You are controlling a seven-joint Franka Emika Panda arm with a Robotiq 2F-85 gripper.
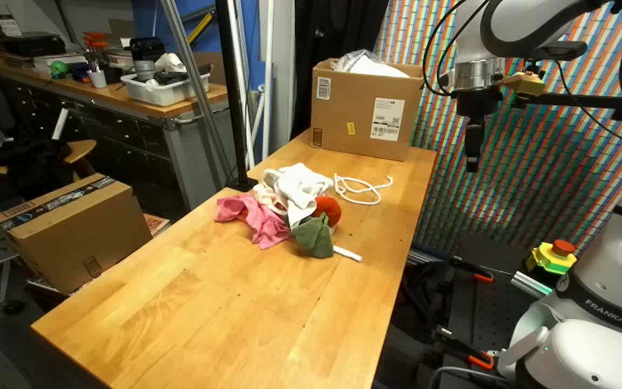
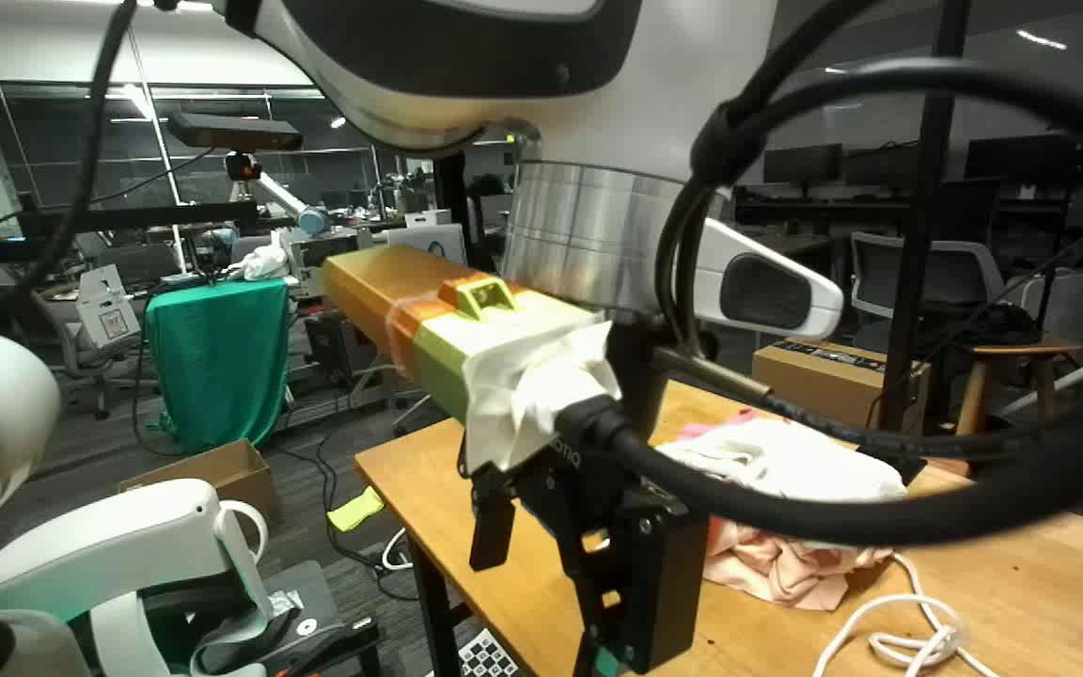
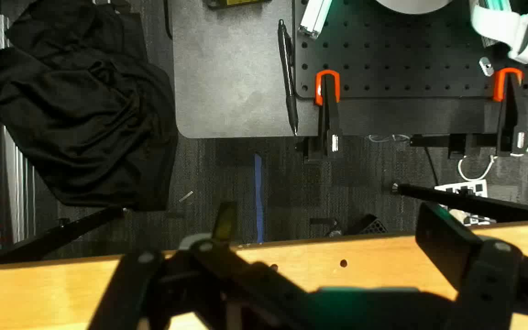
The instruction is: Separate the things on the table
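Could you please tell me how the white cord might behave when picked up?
The white cord is probably floppy, since it lies in loose loops. It looks thin, so it is likely light. One strand seems to reach the cloths, so lifting might tug them.

"What is seen on the workbench?"
"A white bin, heaped with clutter."
"And elsewhere?"
"Clear plastic is seen atop a labelled box; another box is sealed with dark tape."
"A pen and crumpled black cloth are shown."
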